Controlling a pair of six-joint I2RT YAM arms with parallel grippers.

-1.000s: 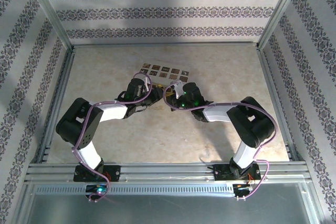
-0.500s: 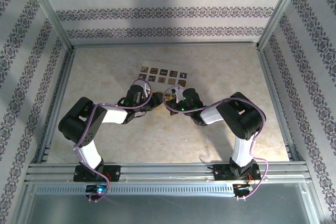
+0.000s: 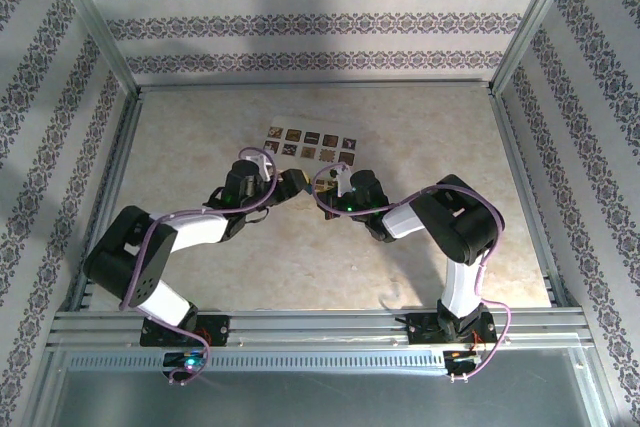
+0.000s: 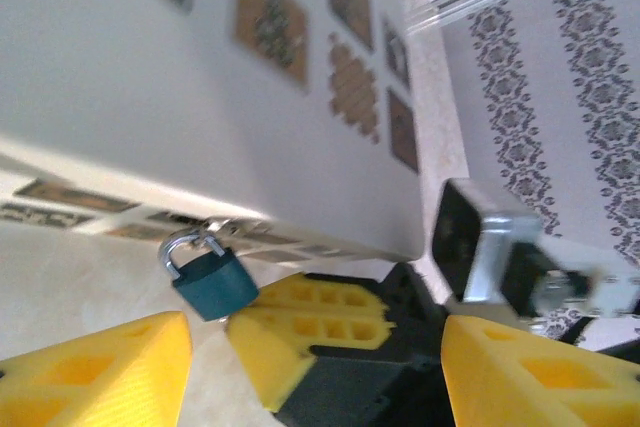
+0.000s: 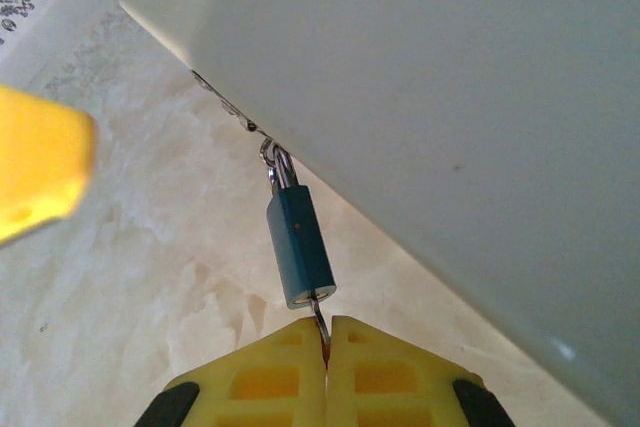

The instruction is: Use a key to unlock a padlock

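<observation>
Near the padlock (image 5: 300,247), hung mid-frame from a white panel (image 5: 450,97), the left gripper (image 3: 288,183) is opened wider than before, empty; the inserted key (image 5: 320,327) is clenched by the right gripper (image 5: 327,347), so turning is judged next.

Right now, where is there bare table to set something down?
Bare table lies near, along the front rail, and far, between the patterned squares and back wall. Crowded centre: left end effector and right end effector meet at the padlock.

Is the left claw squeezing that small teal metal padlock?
No, the left claw stands wide open, and the small teal metal padlock hangs from the white box beyond it.
</observation>
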